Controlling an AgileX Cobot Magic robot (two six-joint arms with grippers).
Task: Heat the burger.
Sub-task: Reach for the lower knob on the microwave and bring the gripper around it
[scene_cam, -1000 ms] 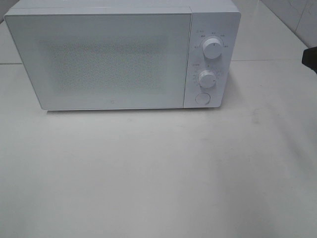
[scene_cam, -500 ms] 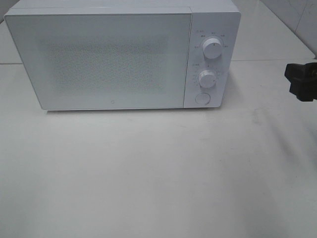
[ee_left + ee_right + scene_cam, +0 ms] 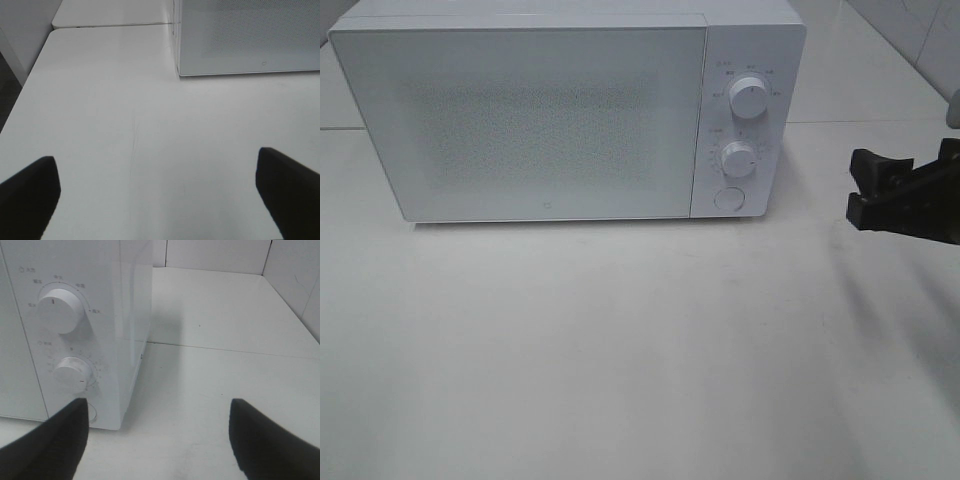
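The burger is out of view in every frame. A white microwave [image 3: 550, 120] stands at the back of the table with its door shut; it also shows in the left wrist view [image 3: 250, 35] and the right wrist view [image 3: 125, 315]. Its panel has an upper knob [image 3: 748, 98], a lower knob [image 3: 738, 159] and a round button [image 3: 727, 198]. My right gripper [image 3: 863, 188] is open and empty, to the right of the panel and apart from it; its fingers frame the lower knob [image 3: 72, 374] side. My left gripper [image 3: 157, 195] is open and empty over bare table.
The white table [image 3: 620, 340] stretches in front of the microwave. A seam between table sections runs behind [image 3: 225, 347]. A tiled wall [image 3: 295, 275] stands at the far right. The table's left edge [image 3: 25, 95] drops off to dark floor.
My right gripper has come in from the right edge and moved left toward the microwave's control panel. The microwave has not changed.
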